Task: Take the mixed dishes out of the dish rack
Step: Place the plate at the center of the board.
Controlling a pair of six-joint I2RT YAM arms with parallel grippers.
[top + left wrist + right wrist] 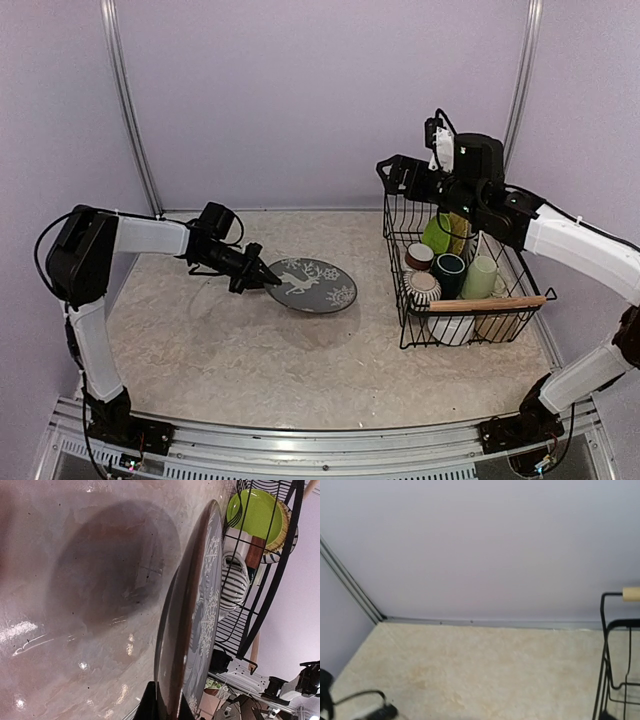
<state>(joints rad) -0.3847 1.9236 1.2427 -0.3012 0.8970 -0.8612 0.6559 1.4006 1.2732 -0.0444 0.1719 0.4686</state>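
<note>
**Left arm.** The left gripper (pixel 262 275) is clamped narrow on the rim of the dark patterned plate (pixel 314 285), gripping it at the plate's 9 o'clock edge in the top view. The plate lies near the middle of the table (pixel 200 350), tilted with its gripped edge raised. In the left wrist view it appears edge-on, with its shadow cast on the table surface apart from it. Whether its far edge touches the table cannot be told.

**Right arm.** The right gripper (pixel 392 172) hangs above the far left corner of the dish rack (pixel 402 318), at about 11 o'clock of the rack. Its jaws stand wide and nothing is between them. The right wrist view shows no fingers, only the table, the walls, black parts of the left arm and one corner of the rack with a wooden handle end.

**Dish rack.** The rack stands at 3 o'clock of the table, well apart from the held plate. A wooden rod handle (pixel 490 302) runs across its near side.

**Contents.**
- Lime-green plate (pixel 437 232): upright at the far end.
- Brown-white mug (pixel 419 256): left side.
- Striped cup (pixel 423 290): at 6 o'clock of the brown-white mug.
- Dark teal mug (pixel 449 272): centre.
- Pale green mug (pixel 481 277): at 3 o'clock of the dark teal mug, just beside it.
- White bowl (pixel 452 328): near end, under the handle.
</note>
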